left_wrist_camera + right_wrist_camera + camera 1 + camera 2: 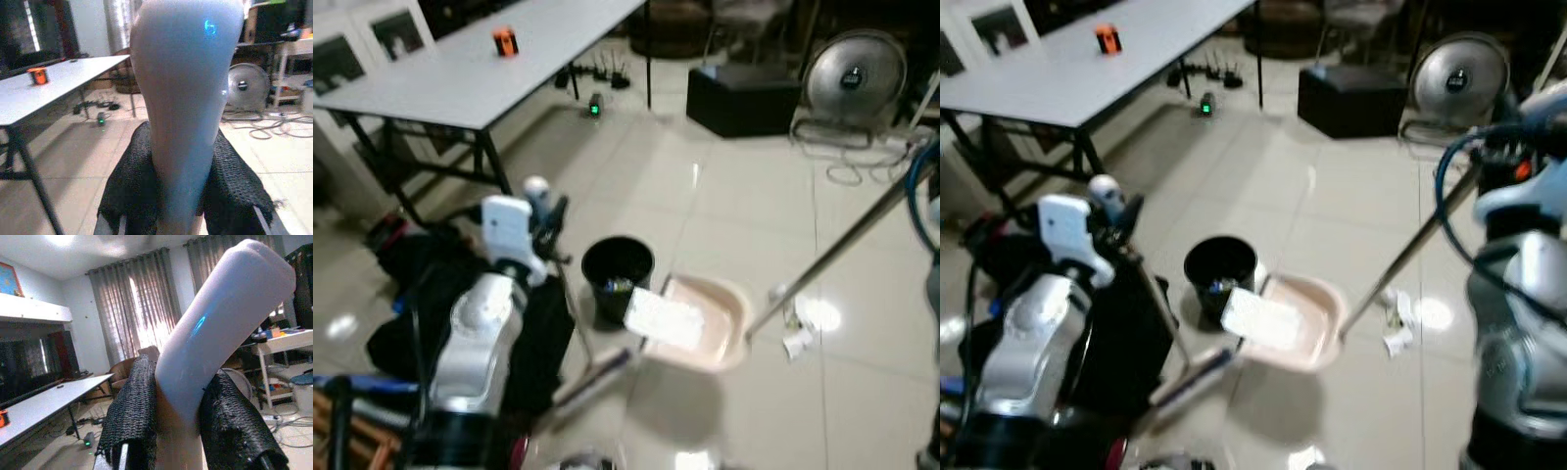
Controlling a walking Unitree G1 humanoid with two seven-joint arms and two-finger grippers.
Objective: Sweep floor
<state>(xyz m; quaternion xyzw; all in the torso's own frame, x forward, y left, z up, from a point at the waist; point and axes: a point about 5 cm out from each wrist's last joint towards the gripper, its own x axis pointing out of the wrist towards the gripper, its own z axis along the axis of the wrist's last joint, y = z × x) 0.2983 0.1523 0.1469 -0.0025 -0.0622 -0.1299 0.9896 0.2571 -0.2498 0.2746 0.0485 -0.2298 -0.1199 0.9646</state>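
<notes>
Both grippers are clamped on handles: left gripper (181,215) around the broom handle, right gripper (181,440) around the dustpan pole (842,250). That dustpan is held above the tiled floor (744,196) beside a black bin (617,269), paper scraps (795,333) near the pole's foot.

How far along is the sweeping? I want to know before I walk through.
Partly done: a white sheet of paper already lies in the beige plastic dustpan, beside the black round bin. In hand: the left gripper is clamped on the broom's pale handle, the right gripper on the dustpan's white handle. Left: crumpled white scraps on the tiled floor, and the pan is not yet emptied.
</notes>
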